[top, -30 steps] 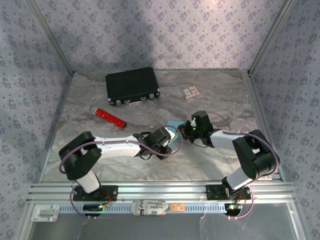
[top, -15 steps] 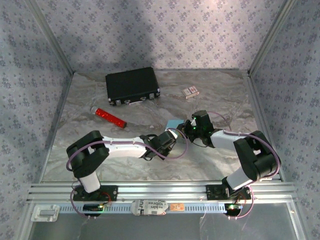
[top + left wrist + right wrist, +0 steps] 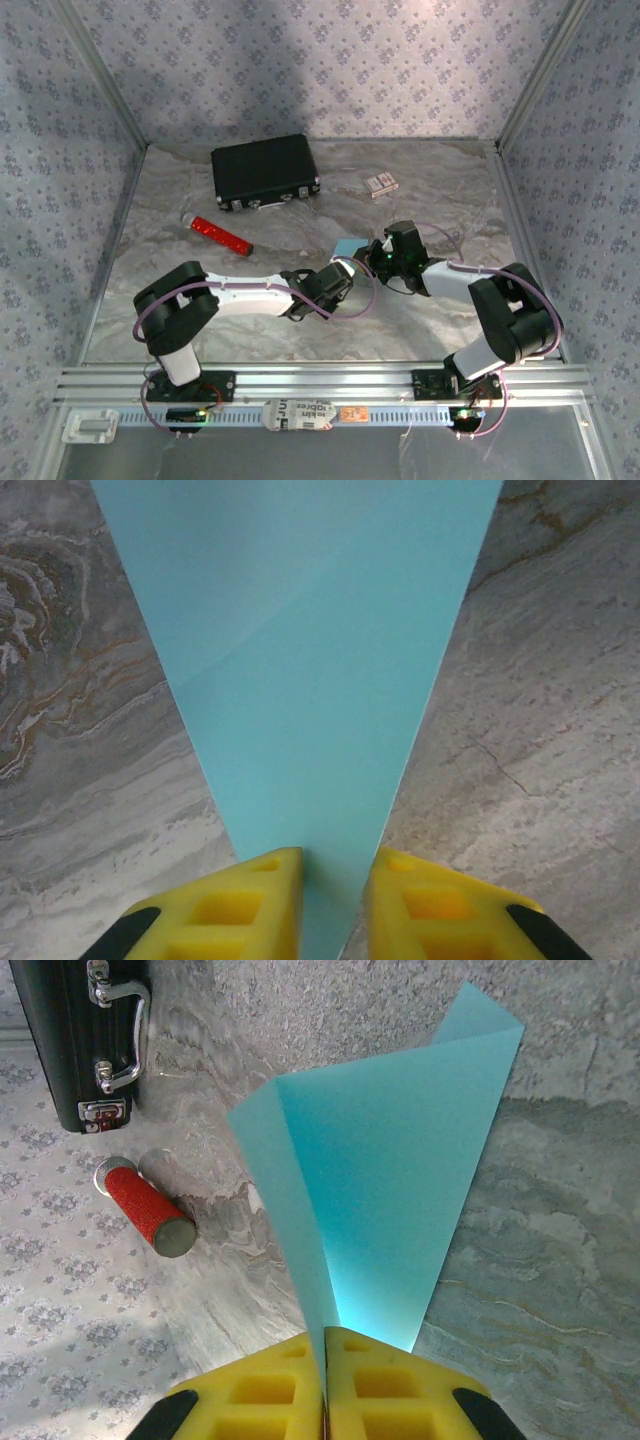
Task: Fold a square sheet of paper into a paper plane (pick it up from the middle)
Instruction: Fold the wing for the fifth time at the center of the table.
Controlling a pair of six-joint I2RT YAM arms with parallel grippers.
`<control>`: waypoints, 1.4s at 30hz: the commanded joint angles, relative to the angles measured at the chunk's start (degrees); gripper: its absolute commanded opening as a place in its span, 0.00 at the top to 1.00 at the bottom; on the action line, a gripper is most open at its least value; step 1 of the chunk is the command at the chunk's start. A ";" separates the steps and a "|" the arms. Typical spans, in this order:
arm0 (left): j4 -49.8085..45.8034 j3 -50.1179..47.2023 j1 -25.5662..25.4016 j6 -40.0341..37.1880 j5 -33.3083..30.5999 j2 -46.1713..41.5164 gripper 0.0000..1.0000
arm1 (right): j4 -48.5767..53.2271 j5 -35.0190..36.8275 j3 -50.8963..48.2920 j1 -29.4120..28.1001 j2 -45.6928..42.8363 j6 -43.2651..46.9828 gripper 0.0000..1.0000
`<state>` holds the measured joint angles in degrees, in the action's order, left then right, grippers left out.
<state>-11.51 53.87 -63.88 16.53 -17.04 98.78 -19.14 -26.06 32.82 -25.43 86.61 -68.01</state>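
The light blue sheet of paper (image 3: 349,246) is being held near the middle of the table (image 3: 450,200), between the two grippers, which are being pointed at it from either side. In the right wrist view the sheet (image 3: 390,1190) is being shown bent along a crease, with one face broad and the other seen nearly edge-on, and one corner is being raised toward the top of the view. Its narrow end is being pinched by the right gripper (image 3: 325,1348), whose yellow fingers (image 3: 260,1390) are being pressed together with the paper coming out of the seam between them. In the top view this gripper (image 3: 376,255) is being kept just right of the sheet.

In the left wrist view the sheet (image 3: 310,680) is being seen tapering down between the fingers of the left gripper (image 3: 332,870). These jaws are being held narrowly apart around the paper, with a sliver of table showing beside one finger (image 3: 420,900). From above, this gripper (image 3: 342,268) is being kept just below and left of the sheet.

A red tube (image 3: 220,234) is being left lying well to the left, with a black case (image 3: 265,172) behind it and a small card box (image 3: 380,183) at the back.
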 commanded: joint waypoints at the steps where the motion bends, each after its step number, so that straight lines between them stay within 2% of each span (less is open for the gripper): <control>1: -0.51 1.59 -0.55 -0.35 -1.23 0.62 0.81 | -0.09 0.90 -0.75 -0.30 -1.11 -0.42 0.91; 15: 0.34 0.60 -0.55 -0.71 -2.37 -0.24 0.92 | 0.32 0.88 -0.84 -0.26 -1.13 -0.22 0.91; 27: 1.04 0.19 -0.55 -1.35 -3.21 -0.43 0.82 | 0.85 0.50 -0.49 -0.32 -1.18 0.25 0.91; 30: 1.11 0.19 -0.54 -1.46 -3.18 -0.48 0.82 | 1.03 0.46 -0.41 -0.31 -1.16 0.43 0.91; 39: 1.13 0.18 -0.59 -1.59 -3.09 -0.34 0.90 | 1.34 0.53 -0.43 -0.29 -1.22 0.73 0.91; 42: 1.07 0.10 -0.55 -1.59 -3.60 -0.34 0.88 | 1.47 0.42 -0.41 -0.32 -1.20 0.86 0.91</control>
<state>-10.50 53.87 -63.88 15.51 -19.18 98.78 -18.85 -25.69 32.60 -25.43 86.61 -67.94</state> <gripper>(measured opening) 0.115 0.089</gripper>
